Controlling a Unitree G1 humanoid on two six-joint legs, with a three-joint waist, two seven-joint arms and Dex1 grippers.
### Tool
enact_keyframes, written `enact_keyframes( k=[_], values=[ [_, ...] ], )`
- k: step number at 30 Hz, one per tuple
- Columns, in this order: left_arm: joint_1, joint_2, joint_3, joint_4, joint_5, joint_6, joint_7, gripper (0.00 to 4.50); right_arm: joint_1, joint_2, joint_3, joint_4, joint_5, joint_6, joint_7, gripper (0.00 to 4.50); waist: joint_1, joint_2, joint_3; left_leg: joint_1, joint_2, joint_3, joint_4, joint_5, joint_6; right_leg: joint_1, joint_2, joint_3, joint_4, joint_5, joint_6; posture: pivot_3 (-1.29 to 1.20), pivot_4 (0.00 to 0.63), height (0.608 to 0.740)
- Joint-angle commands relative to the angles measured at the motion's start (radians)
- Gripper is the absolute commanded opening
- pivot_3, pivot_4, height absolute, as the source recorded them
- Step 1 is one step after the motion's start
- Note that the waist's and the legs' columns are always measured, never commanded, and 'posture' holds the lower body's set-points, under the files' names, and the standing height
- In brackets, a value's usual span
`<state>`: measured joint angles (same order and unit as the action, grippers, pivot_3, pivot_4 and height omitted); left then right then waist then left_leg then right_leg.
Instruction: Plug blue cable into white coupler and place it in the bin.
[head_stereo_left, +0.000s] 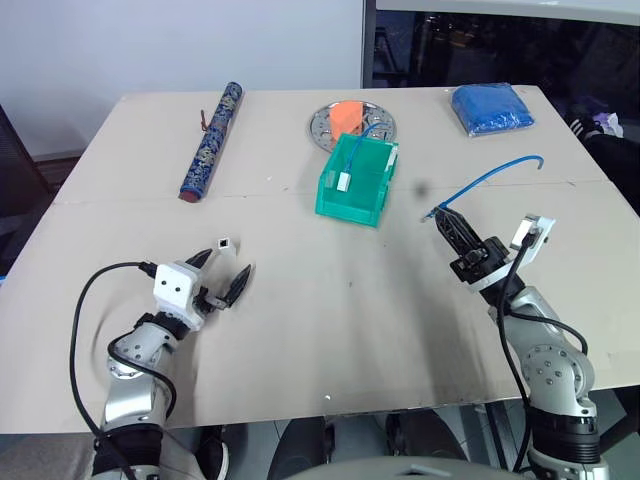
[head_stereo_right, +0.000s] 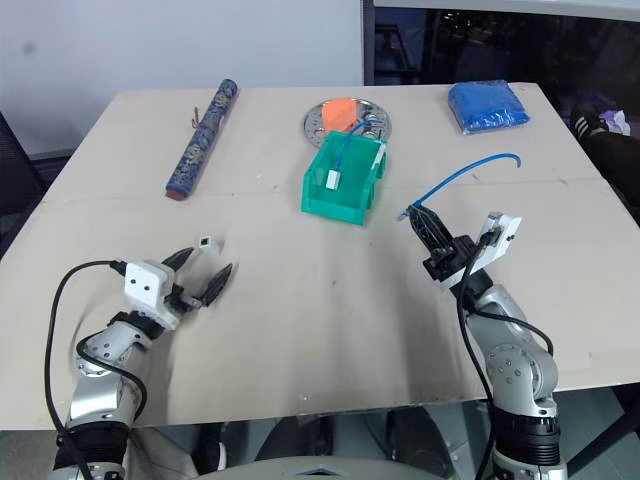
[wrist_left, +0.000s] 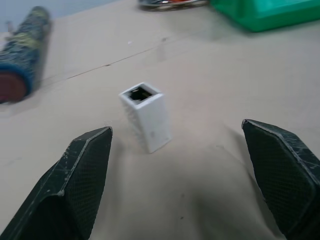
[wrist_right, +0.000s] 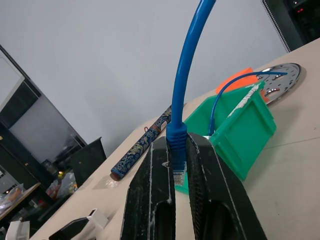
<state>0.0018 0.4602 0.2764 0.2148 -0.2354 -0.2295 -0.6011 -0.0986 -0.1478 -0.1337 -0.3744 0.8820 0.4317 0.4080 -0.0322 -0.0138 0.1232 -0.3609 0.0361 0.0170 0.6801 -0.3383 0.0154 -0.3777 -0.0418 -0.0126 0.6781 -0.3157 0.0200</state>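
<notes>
The white coupler (head_stereo_left: 224, 243) stands on end on the table, its dark socket facing up. My left gripper (head_stereo_left: 228, 262) lies low just behind it, open, and in the left wrist view the coupler (wrist_left: 145, 117) sits a little ahead of the two spread fingertips, touching neither. My right gripper (head_stereo_left: 446, 220) is raised over the table's right side, shut on the blue cable (head_stereo_left: 490, 178) just behind its plug. The cable (wrist_right: 187, 65) arcs up and away to the right. The green bin (head_stereo_left: 345, 205) stands mid-table, beyond both grippers.
Inside the bin lie another blue cable and a white piece. Behind it is a silver plate (head_stereo_left: 352, 122) with an orange piece. A patterned roll (head_stereo_left: 211, 140) lies at the far left, a blue cloth bundle (head_stereo_left: 492, 108) at the far right corner.
</notes>
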Motion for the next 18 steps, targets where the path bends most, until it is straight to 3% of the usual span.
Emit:
enact_keyframes(
  k=[1, 10, 12, 18],
  values=[
    [0.013, -0.034, -0.013, -0.008, 0.032, 0.08, 0.094, 4.25, -0.031, -0.012, -0.01, -0.017, 0.008, -0.004, 0.011, 0.0, 0.003, 0.001, -0.001, 0.0, 0.0, 0.0, 0.0, 0.0, 0.0, 0.0, 0.0, 0.0, 0.0, 0.0, 0.0, 0.0, 0.15, 0.74],
    [-0.01, -0.114, -0.022, -0.087, 0.02, 0.236, 0.248, 4.25, -0.023, -0.014, -0.006, -0.026, 0.006, -0.005, 0.007, 0.0, 0.025, 0.002, -0.002, 0.001, 0.0, 0.0, 0.0, 0.0, 0.0, 0.001, 0.0, 0.0, 0.0, 0.0, 0.0, 0.0, 0.15, 0.74],
    [-0.034, -0.12, -0.03, -0.081, 0.029, 0.25, 0.264, 3.74, -0.02, -0.013, -0.003, -0.029, 0.005, -0.005, 0.006, 0.0, 0.032, 0.003, -0.003, 0.001, 0.0, 0.0, 0.0, 0.0, 0.0, 0.001, 0.0, 0.0, 0.0, 0.0, 0.0, 0.0, 0.15, 0.74],
    [-0.102, -0.131, -0.048, -0.052, 0.051, 0.289, 0.294, 3.74, -0.024, -0.01, 0.002, -0.025, 0.002, -0.006, 0.006, 0.0, 0.053, 0.004, -0.003, 0.001, -0.001, -0.003, 0.002, 0.001, -0.001, 0.003, 0.001, -0.002, 0.001, 0.0, 0.0, 0.0, 0.15, 0.74]
  ],
)
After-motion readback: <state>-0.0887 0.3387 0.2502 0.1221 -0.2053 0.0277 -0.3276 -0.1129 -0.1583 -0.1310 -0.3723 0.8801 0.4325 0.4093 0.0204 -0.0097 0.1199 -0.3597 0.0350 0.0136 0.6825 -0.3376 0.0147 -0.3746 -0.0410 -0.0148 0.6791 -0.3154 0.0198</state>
